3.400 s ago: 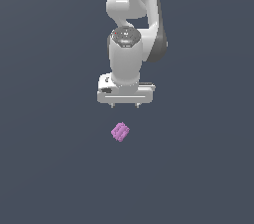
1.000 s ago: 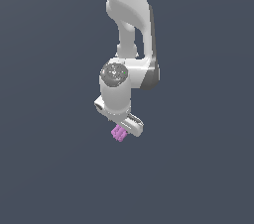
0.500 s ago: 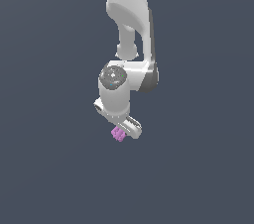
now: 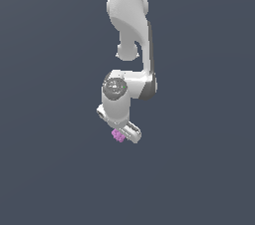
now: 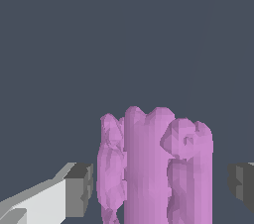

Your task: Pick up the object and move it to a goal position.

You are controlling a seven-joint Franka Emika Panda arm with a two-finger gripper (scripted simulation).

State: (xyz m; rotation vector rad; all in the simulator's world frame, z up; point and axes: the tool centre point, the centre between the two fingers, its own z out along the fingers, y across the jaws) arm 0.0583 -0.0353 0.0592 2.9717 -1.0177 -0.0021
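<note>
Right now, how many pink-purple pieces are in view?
1. The single pink-purple ridged piece sits directly under the white end effector, between its fingers with gaps on both sides in the wrist view. No other piece shows anywhere.

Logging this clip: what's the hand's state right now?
Hand: open, fingers either side of the small pink-purple ridged block with visible gaps, not gripping it.

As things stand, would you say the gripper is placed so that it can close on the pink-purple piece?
Probably yes. In the wrist view the pink-purple piece stands between the two fingers, with a gap on each side and nothing in between. The exterior view shows the gripper right over it.
</note>
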